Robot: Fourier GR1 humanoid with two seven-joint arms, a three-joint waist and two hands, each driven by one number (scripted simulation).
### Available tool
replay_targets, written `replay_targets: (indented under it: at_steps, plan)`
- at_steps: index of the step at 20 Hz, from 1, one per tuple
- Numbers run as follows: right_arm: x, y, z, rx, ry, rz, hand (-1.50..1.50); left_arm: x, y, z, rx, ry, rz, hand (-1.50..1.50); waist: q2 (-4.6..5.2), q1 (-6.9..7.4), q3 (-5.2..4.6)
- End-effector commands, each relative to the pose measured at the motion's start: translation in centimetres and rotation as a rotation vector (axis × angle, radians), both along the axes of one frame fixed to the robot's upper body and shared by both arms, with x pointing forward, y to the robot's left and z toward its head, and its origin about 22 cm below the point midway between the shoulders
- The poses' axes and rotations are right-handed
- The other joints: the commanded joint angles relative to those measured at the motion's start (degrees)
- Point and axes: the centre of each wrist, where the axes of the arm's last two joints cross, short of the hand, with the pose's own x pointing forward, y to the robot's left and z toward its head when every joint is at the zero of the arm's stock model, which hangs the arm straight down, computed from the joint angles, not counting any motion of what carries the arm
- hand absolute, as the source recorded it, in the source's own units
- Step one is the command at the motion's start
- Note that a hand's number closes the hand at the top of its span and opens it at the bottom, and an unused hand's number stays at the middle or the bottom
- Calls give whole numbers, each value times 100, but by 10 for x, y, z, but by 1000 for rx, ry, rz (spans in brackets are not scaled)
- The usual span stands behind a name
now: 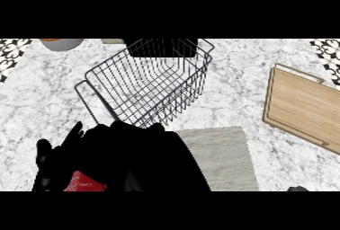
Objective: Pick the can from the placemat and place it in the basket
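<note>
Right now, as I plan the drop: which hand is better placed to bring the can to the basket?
Right. The right hand is at the red can, near the basket.

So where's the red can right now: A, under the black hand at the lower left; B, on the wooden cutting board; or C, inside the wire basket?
A: a red patch of the can shows beneath the right hand at the lower left, apart from the wire basket and the wooden cutting board.
</note>
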Motion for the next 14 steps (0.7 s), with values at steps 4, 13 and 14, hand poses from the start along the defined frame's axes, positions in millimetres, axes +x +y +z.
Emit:
replay_targets:
  at_steps: [4,13,14]
  plan:
    - [54,8,58,-9,97,-95,150,2,2,-16,-21,109,33,0,96,-6,-61]
    - [109,35,49,-94,90,-111,150,9,-15,-17,-25,120,36,0,91,-12,-52]
    - [115,34,32,-116,109,-111,150,-3,10,-13,-37,124,12,0,87,17,-51]
